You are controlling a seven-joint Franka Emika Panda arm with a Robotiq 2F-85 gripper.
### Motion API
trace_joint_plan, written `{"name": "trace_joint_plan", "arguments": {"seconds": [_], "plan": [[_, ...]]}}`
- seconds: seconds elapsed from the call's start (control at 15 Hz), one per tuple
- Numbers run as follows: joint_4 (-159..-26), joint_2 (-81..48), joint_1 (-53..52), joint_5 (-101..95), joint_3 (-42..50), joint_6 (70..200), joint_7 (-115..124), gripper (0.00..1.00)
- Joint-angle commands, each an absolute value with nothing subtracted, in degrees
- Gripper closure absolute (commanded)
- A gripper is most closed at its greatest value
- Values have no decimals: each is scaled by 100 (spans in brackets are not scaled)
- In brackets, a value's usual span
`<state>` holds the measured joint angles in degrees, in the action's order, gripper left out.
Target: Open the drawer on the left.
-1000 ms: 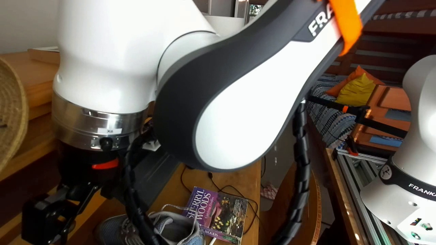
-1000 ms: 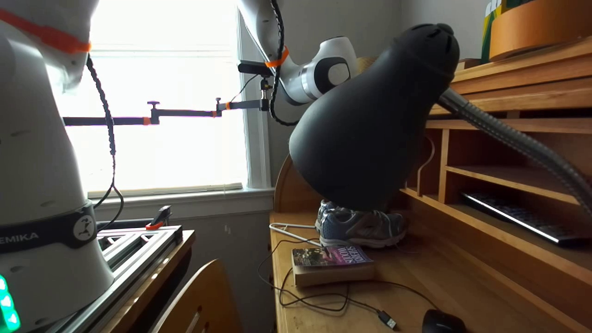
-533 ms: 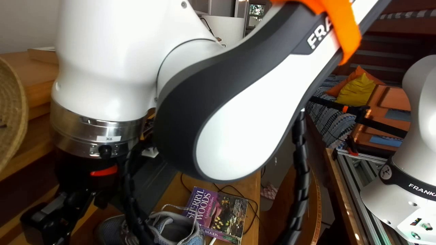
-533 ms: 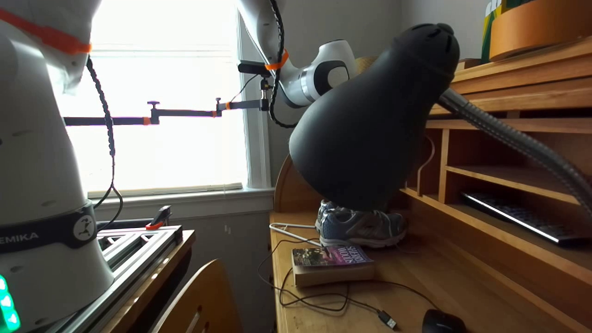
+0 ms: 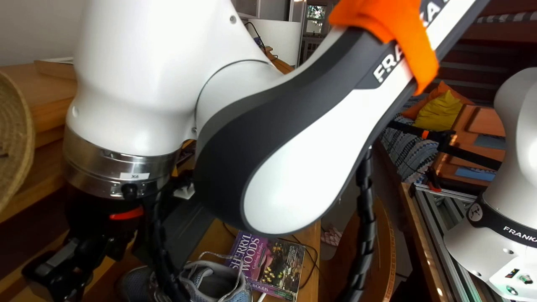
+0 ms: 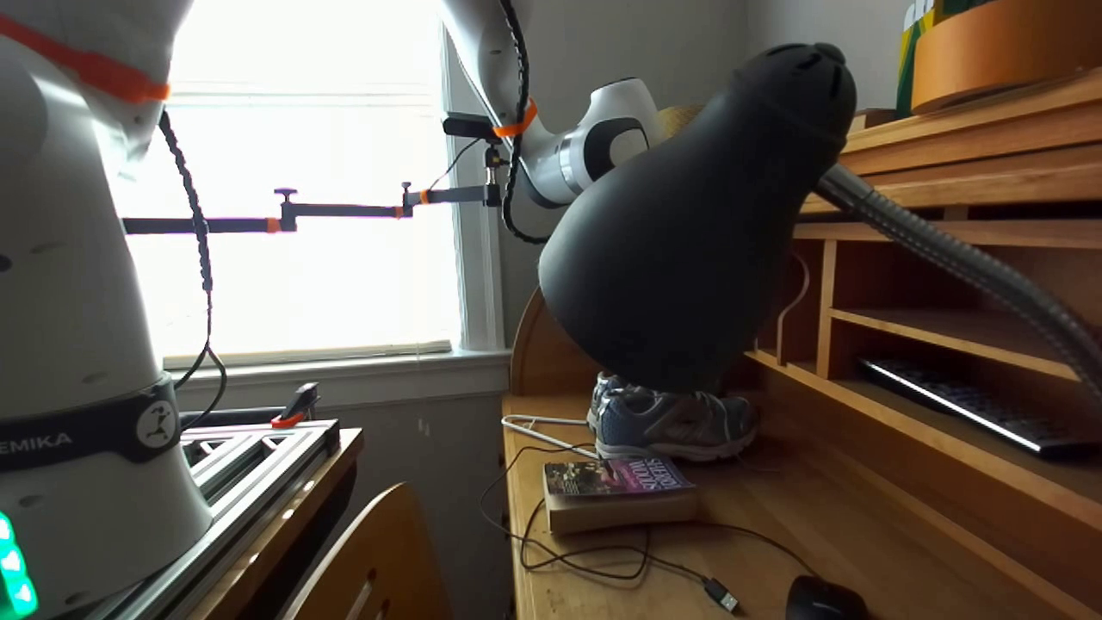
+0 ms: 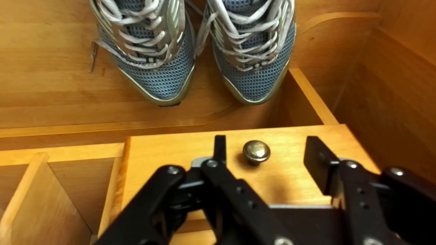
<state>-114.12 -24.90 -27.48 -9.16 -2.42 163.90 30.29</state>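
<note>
The drawer [image 7: 170, 153] shows in the wrist view as a flat honey-coloured front with one small round metal knob [image 7: 256, 150]. No drawer interior shows. My gripper [image 7: 266, 151] is open, its jaws apart on either side of the knob in that view, with the knob closer to the left finger [image 7: 220, 148]. The fingers do not visibly touch the knob; how far they stand from it in depth I cannot tell. In an exterior view the gripper body [image 5: 54, 268] hangs low at the desk's shelves, its fingertips not clear. I cannot make out the drawer in the exterior views.
A pair of grey-blue shoes [image 7: 163, 75] sits beside the drawer front. Pigeonholes [image 7: 61, 190] lie to its left and a wooden side wall [image 7: 391, 95] to its right in the wrist view. A black lamp [image 6: 680, 250], a book [image 6: 620, 499] and cables are on the desk.
The arm has moved down in both exterior views, and the gripper body has sunk slightly with it. The shoes, book and lamp have not moved.
</note>
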Motion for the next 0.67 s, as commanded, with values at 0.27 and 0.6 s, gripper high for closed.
{"name": "trace_joint_plan", "arguments": {"seconds": [0.27, 0.6], "plan": [[-11208, -2813, -3171, -1119, 299, 16694, 3119, 39], [-11112, -3007, -3389, -1194, 588, 16732, 3126, 57]]}}
